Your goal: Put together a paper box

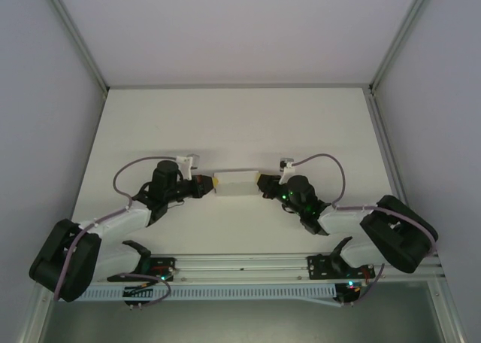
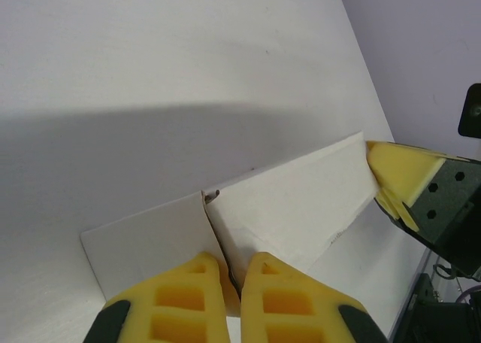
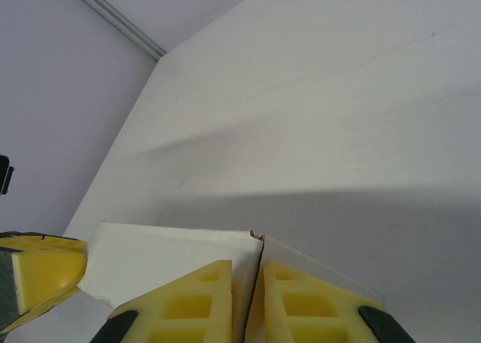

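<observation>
"Spanning most of the overhead view is the white table [image 1: 225, 125], correct?"

"Yes, with pale walls [image 1: 30, 95] on three sides. The left arm [image 1: 113, 219] and the right arm [image 1: 353, 219] reach inward from the near edge and meet around the middle."

"And the paper box [image 1: 236, 183]?"

"Between them, over the table's middle, a small white oblong set crosswise. Whether it rests on the surface or is lifted off it, I cannot tell. From the wrist cameras it reads as thin card with a crease."

"What about the left gripper [image 1: 213, 183]?"

"Its yellow fingers [image 2: 188, 298] are pressed together on the box's left end, with a thin card edge caught between them."

"The right gripper [image 1: 260, 180]?"

"Much the same at the right end: fingers nearly touching, a card wall pinched in the slit. Each wrist view catches the other gripper's yellow tip at the far end of the box."
</observation>
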Controlling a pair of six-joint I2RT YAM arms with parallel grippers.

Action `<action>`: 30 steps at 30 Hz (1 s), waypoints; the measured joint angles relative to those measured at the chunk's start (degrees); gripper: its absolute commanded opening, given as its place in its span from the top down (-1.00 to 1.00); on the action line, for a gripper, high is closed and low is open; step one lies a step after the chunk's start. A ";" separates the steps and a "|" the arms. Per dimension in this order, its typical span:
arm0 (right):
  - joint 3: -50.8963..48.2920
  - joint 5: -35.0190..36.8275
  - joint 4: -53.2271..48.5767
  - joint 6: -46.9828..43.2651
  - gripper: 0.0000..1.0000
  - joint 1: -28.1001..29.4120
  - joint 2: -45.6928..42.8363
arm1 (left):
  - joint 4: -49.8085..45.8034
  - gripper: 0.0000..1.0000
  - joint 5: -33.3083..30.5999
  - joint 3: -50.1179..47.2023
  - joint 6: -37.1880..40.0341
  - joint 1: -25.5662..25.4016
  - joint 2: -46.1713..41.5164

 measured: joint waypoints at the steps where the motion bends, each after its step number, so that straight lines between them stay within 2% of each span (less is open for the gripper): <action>1: -0.17 -0.09 0.92 -0.48 1.00 0.00 0.39 | 0.24 1.00 -0.07 -0.26 0.26 0.00 -0.22; 6: 0.39 -0.15 0.13 -1.38 0.94 0.00 0.24 | 0.61 0.96 -0.07 -0.50 0.59 0.04 -0.33; 7: 0.70 -0.13 -0.68 -1.38 0.89 0.00 0.00 | 0.22 0.49 -0.09 -0.28 0.61 0.04 -0.37; 8: 1.09 -0.11 -1.81 -1.36 0.86 0.00 -0.48 | -0.85 0.29 -0.31 0.24 0.98 0.07 -0.46; 9: 1.57 -0.07 -3.21 -1.36 0.80 0.00 -1.03 | -2.10 0.30 -0.31 0.68 1.36 0.17 -0.48; 10: 2.34 -0.07 -5.22 -1.31 0.66 0.02 -1.64 | -3.67 0.21 -0.26 1.22 1.64 0.20 -0.48; 11: 3.37 -0.02 -8.17 -1.25 0.59 0.02 -2.49 | -5.55 -0.07 -0.33 2.01 1.97 0.20 -0.59; 13: 5.14 0.13 -14.05 -1.16 0.42 0.02 -4.39 | -9.60 -0.26 -0.94 3.50 2.67 0.20 -0.72; 16: 7.13 0.68 -23.41 -0.74 0.20 0.07 -7.93 | -16.68 -0.87 -2.10 6.56 4.02 0.20 -0.85; 17: 8.13 1.11 -27.06 -0.70 0.04 0.07 -9.20 | -18.86 -0.99 -2.67 8.13 4.44 0.20 -0.87; 18: 9.09 1.53 -30.03 -0.92 -0.06 0.07 -10.08 | -20.59 -0.99 -3.41 9.79 4.79 0.20 -0.87; 19: 10.32 2.10 -33.20 -1.18 -0.27 0.07 -10.80 | -22.25 -0.99 -4.20 11.69 5.27 0.20 -0.87; 20: 11.80 2.71 -36.26 -1.70 -0.65 0.07 -11.34 | -24.02 -0.99 -5.33 14.08 5.75 0.20 -0.87; 21: 13.53 3.26 -38.99 -2.14 -0.87 0.07 -11.78 | -25.40 -1.00 -6.51 16.31 6.19 0.20 -0.87; 22: 15.45 3.85 -41.44 -3.02 -1.00 0.07 -12.11 | -26.60 -1.00 -7.76 18.58 6.56 0.20 -0.87; 26: 23.17 3.28 -47.43 -11.45 -1.00 0.00 -12.68 | -31.69 -1.00 -15.34 26.49 8.11 0.20 -1.36; 30: 30.27 -4.79 -52.92 -28.33 -1.00 -0.11 -11.50 | -37.73 -1.00 -25.68 31.19 8.83 0.46 -1.40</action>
